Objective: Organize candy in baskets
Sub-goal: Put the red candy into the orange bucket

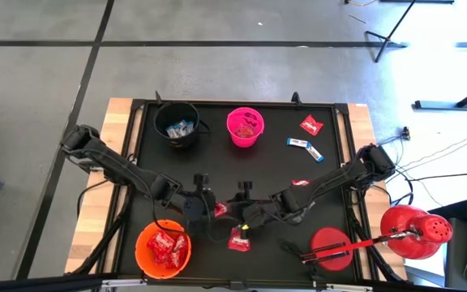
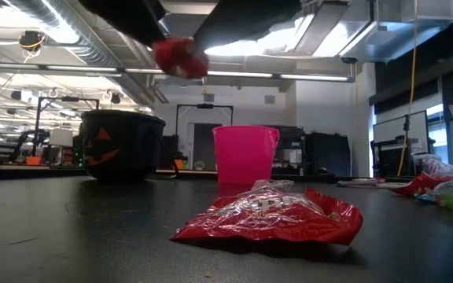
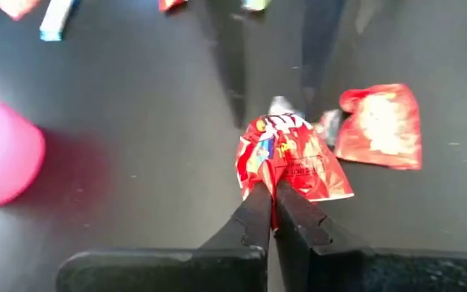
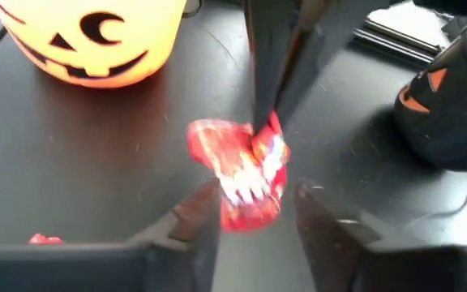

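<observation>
The left pincer (image 3: 272, 212) is clamped on a red packet (image 3: 292, 158), held just beside the orange bucket (image 1: 163, 250); the right pincer (image 4: 256, 212) stands parted around it.

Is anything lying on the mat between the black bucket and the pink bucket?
No. In the high view the mat between the black bucket and the pink bucket is bare; the low view agrees.
</observation>
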